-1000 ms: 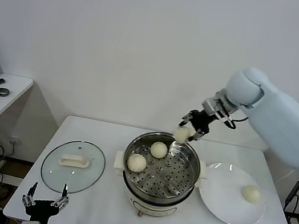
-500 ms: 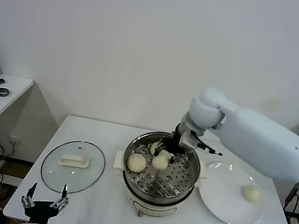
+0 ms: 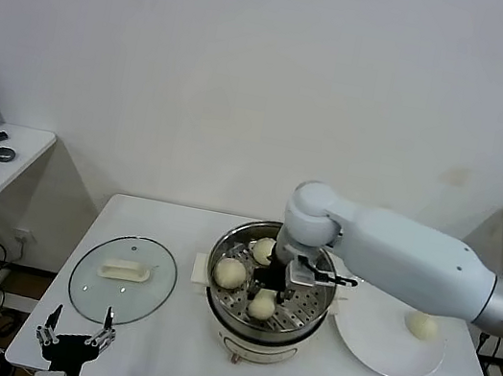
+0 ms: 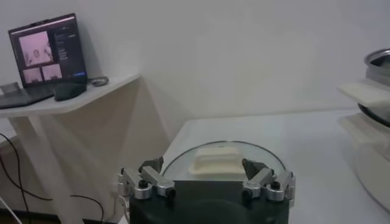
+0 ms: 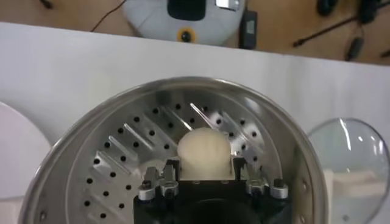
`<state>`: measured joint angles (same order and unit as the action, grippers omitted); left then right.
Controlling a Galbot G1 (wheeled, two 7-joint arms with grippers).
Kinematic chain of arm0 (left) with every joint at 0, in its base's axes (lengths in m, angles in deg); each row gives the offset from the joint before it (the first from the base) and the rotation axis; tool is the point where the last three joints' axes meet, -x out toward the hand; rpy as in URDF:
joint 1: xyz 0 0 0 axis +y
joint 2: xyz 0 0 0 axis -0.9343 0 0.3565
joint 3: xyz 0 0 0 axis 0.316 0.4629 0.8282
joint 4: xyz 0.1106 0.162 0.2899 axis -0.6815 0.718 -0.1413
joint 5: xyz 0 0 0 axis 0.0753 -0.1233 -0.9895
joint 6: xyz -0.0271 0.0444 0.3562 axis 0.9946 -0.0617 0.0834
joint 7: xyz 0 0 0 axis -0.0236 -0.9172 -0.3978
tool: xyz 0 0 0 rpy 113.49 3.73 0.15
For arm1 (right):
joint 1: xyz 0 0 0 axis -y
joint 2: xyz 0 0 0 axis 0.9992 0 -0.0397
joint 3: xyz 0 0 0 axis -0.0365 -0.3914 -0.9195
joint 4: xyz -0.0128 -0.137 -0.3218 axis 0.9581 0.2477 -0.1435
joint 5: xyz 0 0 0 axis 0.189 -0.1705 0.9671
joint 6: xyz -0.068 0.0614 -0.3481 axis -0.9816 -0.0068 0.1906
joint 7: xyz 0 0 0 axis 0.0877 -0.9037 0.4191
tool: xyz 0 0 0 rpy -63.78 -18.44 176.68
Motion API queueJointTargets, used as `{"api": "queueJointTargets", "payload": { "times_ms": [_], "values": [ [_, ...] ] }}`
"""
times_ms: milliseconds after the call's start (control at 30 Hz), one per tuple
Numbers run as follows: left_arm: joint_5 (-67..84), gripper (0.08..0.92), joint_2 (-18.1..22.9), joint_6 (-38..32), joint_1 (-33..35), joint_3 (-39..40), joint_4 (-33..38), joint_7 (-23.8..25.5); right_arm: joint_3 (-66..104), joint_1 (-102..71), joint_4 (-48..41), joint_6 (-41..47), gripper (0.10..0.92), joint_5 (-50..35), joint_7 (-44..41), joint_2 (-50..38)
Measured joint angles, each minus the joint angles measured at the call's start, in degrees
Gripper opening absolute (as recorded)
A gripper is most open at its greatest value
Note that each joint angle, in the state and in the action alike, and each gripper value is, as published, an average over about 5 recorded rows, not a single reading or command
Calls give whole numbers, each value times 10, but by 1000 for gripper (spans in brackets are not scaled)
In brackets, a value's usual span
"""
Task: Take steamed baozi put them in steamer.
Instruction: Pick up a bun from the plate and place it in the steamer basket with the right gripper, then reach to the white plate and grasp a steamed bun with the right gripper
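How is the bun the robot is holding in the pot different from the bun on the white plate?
The held bun sits between the right gripper's jaws, low over the steamer's holed tray; the plate bun lies alone, with nothing touching it. The held bun has two other buns beside it in the steamer; the plate bun is the only one on the white plate. Both are round, smooth and cream-white, about the same size.
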<state>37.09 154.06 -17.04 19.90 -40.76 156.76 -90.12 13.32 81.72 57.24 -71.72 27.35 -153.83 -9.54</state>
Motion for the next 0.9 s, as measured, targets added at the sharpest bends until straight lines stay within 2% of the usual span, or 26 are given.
{"api": "queueJointTargets", "payload": {
  "times_ms": [100,433,733,900],
  "values": [
    [2,823,0,0,-3,-1,-1,1,-5,0,-1,-1,549,3,4,3],
    [9,823,-1,6,-16,-11,-6,8,-8,6,-2,1,806,-3,12,4],
    [9,823,-2,9,-23,-9,-12,12,23,25,-5,22,823,-38,13,-25],
    [9,823,-3,9,-24,-8,-15,14,66,39,-34,75,823,-85,15,-60]
  ]
}}
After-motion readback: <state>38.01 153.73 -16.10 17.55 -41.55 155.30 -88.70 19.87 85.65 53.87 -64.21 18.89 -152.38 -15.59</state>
